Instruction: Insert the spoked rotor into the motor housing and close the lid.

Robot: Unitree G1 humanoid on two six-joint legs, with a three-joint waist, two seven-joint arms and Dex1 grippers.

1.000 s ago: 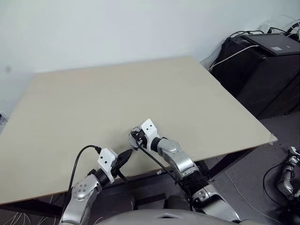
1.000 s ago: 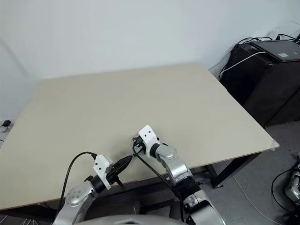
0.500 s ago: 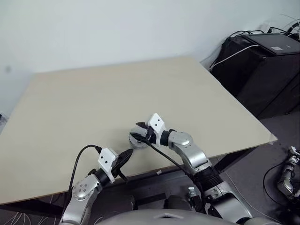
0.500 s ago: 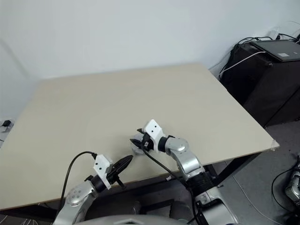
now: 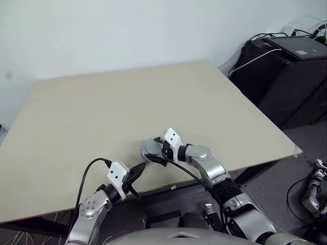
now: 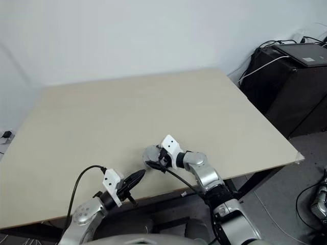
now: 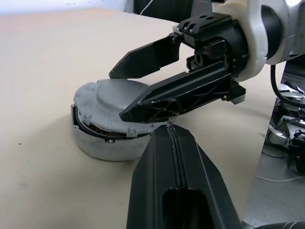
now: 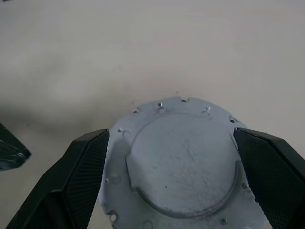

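The lid (image 7: 112, 102) is lying plain grey face up on top of the motor housing (image 7: 102, 143), which is sitting on the beige tabletop (image 5: 127, 102) close to its near edge. In the left wrist view the lid is resting slightly askew: a thin dark gap is showing along one side between its bumpy rim and the pale wall of the housing, with a hint of copper inside (too narrow to make out more).

The right end effector (image 7: 126, 93) is reaching in over the lid with its two black fingers (image 8: 81, 171) standing spread wide, one on each side of the disc. In the right wrist view both pads are sitting just beside the lid's rim; whether they are touching it I cannot tell.

The left end effector (image 5: 137, 171) is hanging near the tabletop's front edge, just beside the housing, with its fingers pressed together and nothing between them. Its tip is pointing toward the housing without touching it.

Dark equipment cases (image 5: 286, 61) with cables are standing on the floor to the right of the tabletop.
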